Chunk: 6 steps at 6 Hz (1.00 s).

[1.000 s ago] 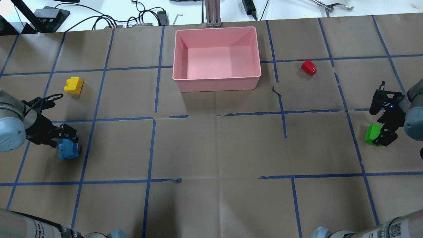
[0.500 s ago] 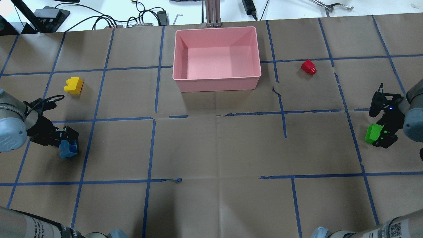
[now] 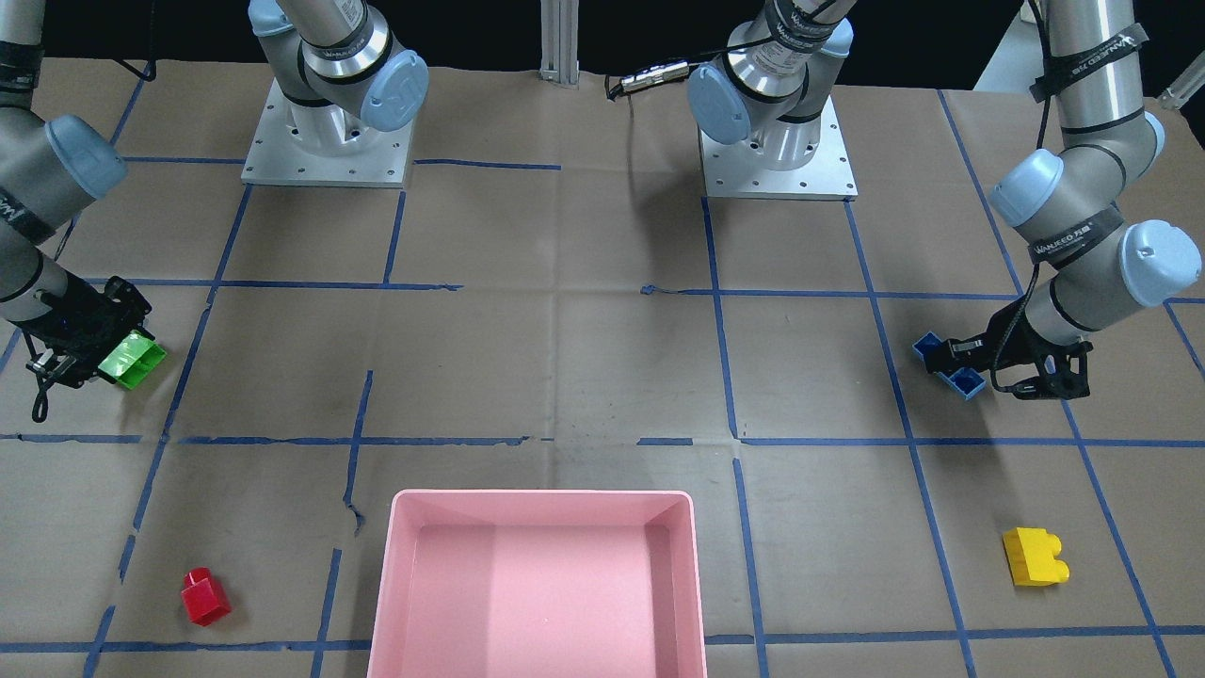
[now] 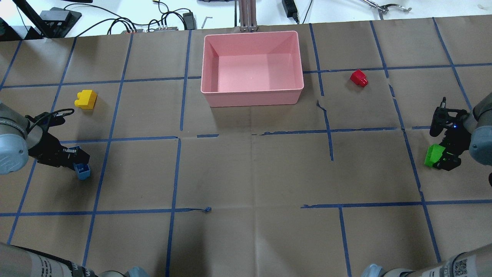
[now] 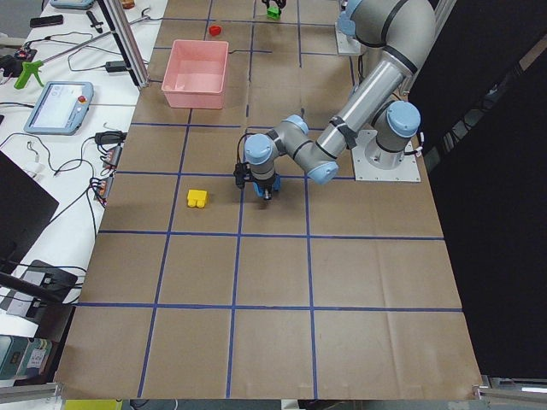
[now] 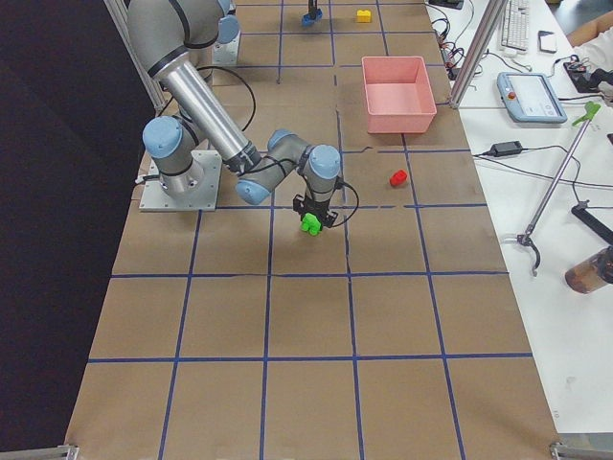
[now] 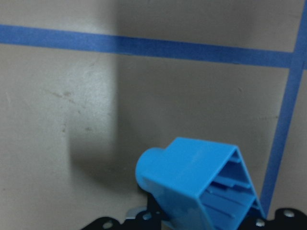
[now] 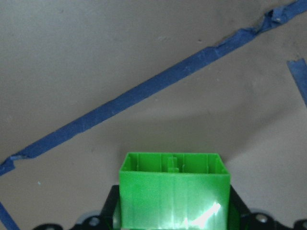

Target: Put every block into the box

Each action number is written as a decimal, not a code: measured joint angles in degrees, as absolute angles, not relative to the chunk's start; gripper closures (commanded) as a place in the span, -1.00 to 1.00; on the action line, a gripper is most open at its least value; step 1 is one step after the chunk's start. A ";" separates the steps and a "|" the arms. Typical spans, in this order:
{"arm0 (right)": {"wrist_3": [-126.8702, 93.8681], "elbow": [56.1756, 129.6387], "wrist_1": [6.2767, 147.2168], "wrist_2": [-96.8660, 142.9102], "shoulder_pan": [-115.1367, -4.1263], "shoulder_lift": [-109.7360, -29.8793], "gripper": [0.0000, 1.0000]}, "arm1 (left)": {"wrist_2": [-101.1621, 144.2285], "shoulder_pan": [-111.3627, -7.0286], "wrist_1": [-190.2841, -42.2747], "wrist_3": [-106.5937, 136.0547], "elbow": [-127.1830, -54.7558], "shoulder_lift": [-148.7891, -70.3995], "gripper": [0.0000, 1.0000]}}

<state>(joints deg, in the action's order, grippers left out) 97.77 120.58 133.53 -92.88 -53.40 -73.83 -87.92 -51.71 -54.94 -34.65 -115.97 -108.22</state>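
My left gripper is shut on the blue block, held at the table top at the left; the block shows hollow side out in the left wrist view and in the front view. My right gripper is closing on the green block at the far right; the block fills the bottom of the right wrist view and shows in the front view. The yellow block lies on the table at the left. The red block lies right of the pink box, which holds nothing.
Brown paper with blue tape lines covers the table. Cables and power bricks lie beyond the far edge. The arm bases stand on the robot's side of the table.
My left gripper has closed on and turned the blue block. My right gripper has begun to close on the green block. The yellow and red blocks have not moved.
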 measured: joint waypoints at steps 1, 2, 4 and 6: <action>97.57 120.34 133.55 -92.77 -53.20 -74.01 0.34 | -87.81 -52.57 -56.45 -34.76 -115.63 -107.47 0.99; 96.39 119.41 133.41 -92.43 -52.90 -74.52 0.33 | -87.71 -55.06 -60.97 -34.66 -113.62 -105.96 0.99; 87.17 114.20 128.71 -89.45 -52.94 -76.79 0.31 | -87.45 -64.70 -73.57 -34.34 -104.29 -104.04 0.99; 69.88 107.86 118.48 -87.39 -56.56 -80.26 0.23 | -86.94 -76.69 -75.72 -31.43 -96.50 -105.04 0.98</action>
